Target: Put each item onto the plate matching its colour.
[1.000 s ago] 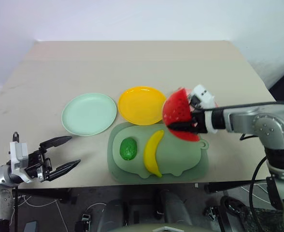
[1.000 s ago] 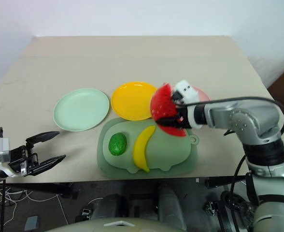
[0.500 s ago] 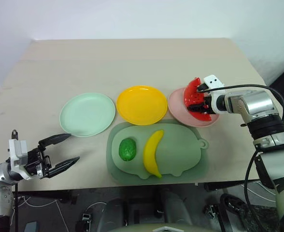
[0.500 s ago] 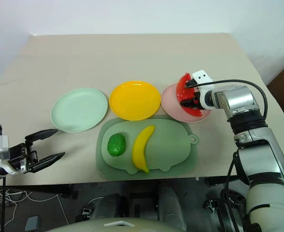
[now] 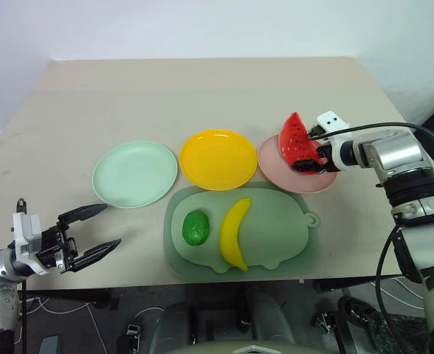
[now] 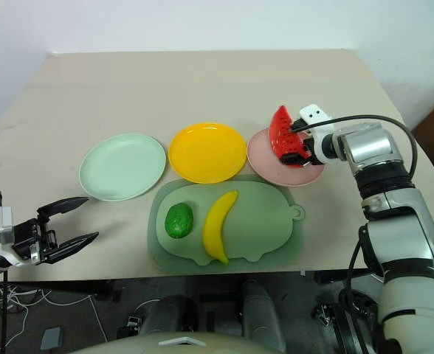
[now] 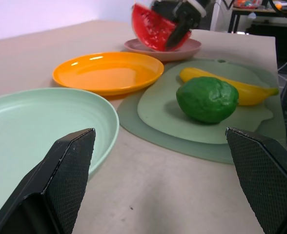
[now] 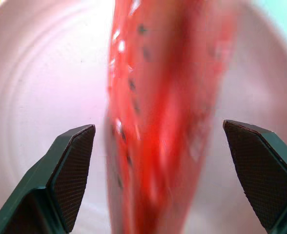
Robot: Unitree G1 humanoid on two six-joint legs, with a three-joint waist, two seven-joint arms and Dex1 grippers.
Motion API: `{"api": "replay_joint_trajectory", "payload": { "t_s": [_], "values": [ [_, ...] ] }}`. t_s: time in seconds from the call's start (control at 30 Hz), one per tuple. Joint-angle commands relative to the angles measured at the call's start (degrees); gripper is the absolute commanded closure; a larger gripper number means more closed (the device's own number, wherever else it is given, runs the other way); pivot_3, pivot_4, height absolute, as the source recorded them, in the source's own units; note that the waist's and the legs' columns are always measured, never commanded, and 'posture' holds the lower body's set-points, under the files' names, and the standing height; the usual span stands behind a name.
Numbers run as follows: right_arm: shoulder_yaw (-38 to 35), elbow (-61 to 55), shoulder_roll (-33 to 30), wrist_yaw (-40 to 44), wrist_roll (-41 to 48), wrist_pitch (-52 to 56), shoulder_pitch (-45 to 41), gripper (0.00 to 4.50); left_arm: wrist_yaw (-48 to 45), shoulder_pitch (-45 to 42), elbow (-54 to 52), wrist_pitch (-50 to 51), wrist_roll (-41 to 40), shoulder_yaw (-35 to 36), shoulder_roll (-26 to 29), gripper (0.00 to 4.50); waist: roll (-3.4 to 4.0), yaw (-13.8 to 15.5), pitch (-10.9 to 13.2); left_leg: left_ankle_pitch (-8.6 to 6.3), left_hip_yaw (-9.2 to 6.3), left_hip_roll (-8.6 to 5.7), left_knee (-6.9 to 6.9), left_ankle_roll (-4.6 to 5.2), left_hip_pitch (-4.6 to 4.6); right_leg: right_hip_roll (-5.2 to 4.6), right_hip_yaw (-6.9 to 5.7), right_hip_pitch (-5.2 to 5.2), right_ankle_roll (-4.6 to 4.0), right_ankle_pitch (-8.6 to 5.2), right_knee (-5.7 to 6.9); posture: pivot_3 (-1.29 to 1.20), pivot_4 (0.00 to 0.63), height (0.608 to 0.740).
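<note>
The red watermelon wedge point(image 5: 296, 140) stands on edge, tilted, on the pale pink plate point(image 5: 273, 160). My right gripper point(image 5: 312, 153) is open around it; in the right wrist view the wedge point(image 8: 158, 122) sits between the spread fingers without touching them. The yellow banana point(image 5: 234, 232) and the dark-green fruit point(image 5: 195, 227) lie on the pig-shaped board point(image 5: 280, 236). The yellow-orange plate point(image 5: 218, 159) and the mint green plate point(image 5: 134, 174) hold nothing. At the table's near left, my left gripper point(image 5: 114, 227) is open and holds nothing.
The three plates form a row just behind the board. Bare tabletop point(image 5: 202, 96) stretches behind the plates. The table's front edge runs just below the board and the left gripper.
My right gripper carried the watermelon wedge rightwards from above the board to the pink plate, lowered it there and opened. The left arm has not moved.
</note>
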Motion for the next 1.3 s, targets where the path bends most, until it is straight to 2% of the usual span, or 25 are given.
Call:
{"api": "replay_joint_trajectory", "payload": {
  "t_s": [0.03, 0.37, 0.5, 0.6, 0.73, 0.9, 0.97, 1.03, 1.13, 1.3],
  "values": [
    [-1.0, -1.3, -1.8, 2.0, -1.9, -1.2, -2.9, 0.06, 0.0, -0.1, 0.1, -0.8, -0.3, 1.1, 0.4, 0.00, 0.01, 0.0, 0.0, 0.00, 0.00, 0.00, 0.00, 0.00, 0.00, 0.00, 0.00, 0.00, 0.00, 0.00, 0.00, 0.00, 0.150, 0.736],
    [-5.8, -8.9, -6.0, 12.6, 1.6, -1.2, -6.1, 0.06, 0.9, 0.5, -0.8, -0.9, -1.2, 1.7, -0.8, 0.00, 0.16, 0.0, 0.1, 0.01, 0.00, 0.00, 0.00, -0.02, -0.01, 0.01, 0.00, -0.03, 0.00, 0.00, 0.02, 0.00, 0.150, 0.736],
    [-9.0, -13.4, -7.2, 16.8, 4.3, -5.8, -6.0, 0.06, 0.8, 1.1, -0.7, -1.2, -1.2, 2.1, -0.7, 0.00, 0.16, 0.1, 0.1, 0.01, 0.01, 0.00, 0.00, -0.01, -0.02, 0.00, -0.02, -0.03, 0.00, 0.00, 0.01, 0.00, 0.150, 0.736],
    [-13.8, -16.1, -4.1, 17.2, 8.3, -10.3, -6.2, 0.06, 0.9, 1.3, -0.8, -1.3, -1.4, 2.5, -0.9, 0.00, 0.17, 0.0, 0.1, 0.01, 0.02, -0.01, 0.01, -0.02, 0.01, 0.00, -0.01, -0.02, 0.01, 0.01, 0.02, 0.00, 0.150, 0.736],
    [-16.1, -21.7, 0.3, 18.4, 12.2, -14.7, -3.2, 0.06, 1.0, 1.5, -0.8, -1.4, -1.6, 2.5, -1.0, 0.00, 0.17, 0.0, 0.1, 0.05, 0.02, 0.02, 0.01, -0.10, 0.08, 0.03, -0.02, 0.02, -0.05, 0.04, 0.07, 0.00, 0.150, 0.736],
    [-13.4, -27.9, 5.7, 20.6, 15.4, -15.3, 1.4, 0.06, 1.1, 1.3, -0.9, -1.1, -1.7, 2.4, -0.7, 0.00, 0.16, 0.1, 0.1, 0.07, -0.02, 0.03, 0.07, -0.12, 0.13, 0.01, -0.06, 0.12, -0.07, 0.07, 0.10, 0.00, 0.150, 0.736],
    [-10.4, -29.0, 6.4, 22.9, 14.0, -18.2, 3.3, 0.06, 1.1, 1.4, -1.1, -0.9, -1.8, 2.4, -0.6, 0.00, 0.16, 0.2, 0.1, 0.07, -0.03, 0.02, 0.08, -0.12, 0.14, 0.00, -0.07, 0.15, -0.08, 0.07, 0.10, 0.00, 0.150, 0.736],
    [-7.6, -28.2, 6.6, 25.8, 11.4, -24.8, 4.8, 0.06, 1.0, 1.4, -1.3, -0.8, -1.8, 2.4, -0.6, 0.00, 0.16, 0.2, 0.1, 0.07, -0.05, 0.01, 0.08, -0.12, 0.14, 0.00, -0.08, 0.16, -0.08, 0.07, 0.09, 0.00, 0.150, 0.736],
    [-2.7, -25.4, 6.4, 33.1, 10.0, -28.9, 5.7, 0.06, 0.2, 1.9, -1.4, -0.9, -1.9, 2.5, -0.2, 0.00, 0.16, 0.2, 0.1, 0.07, -0.05, -0.03, 0.09, -0.12, 0.16, 0.00, -0.09, 0.18, -0.08, 0.07, 0.09, 0.00, 0.150, 0.736],
    [4.5, -21.4, 6.2, 40.6, 6.8, -36.9, 6.6, 0.06, -0.3, 2.0, -1.5, -1.0, -2.3, 2.7, -0.1, 0.00, 0.16, 0.1, 0.1, 0.07, -0.04, -0.01, 0.09, -0.12, 0.30, 0.03, -0.09, 0.29, -0.09, 0.06, 0.10, 0.00, 0.150, 0.736]
  ]
}}
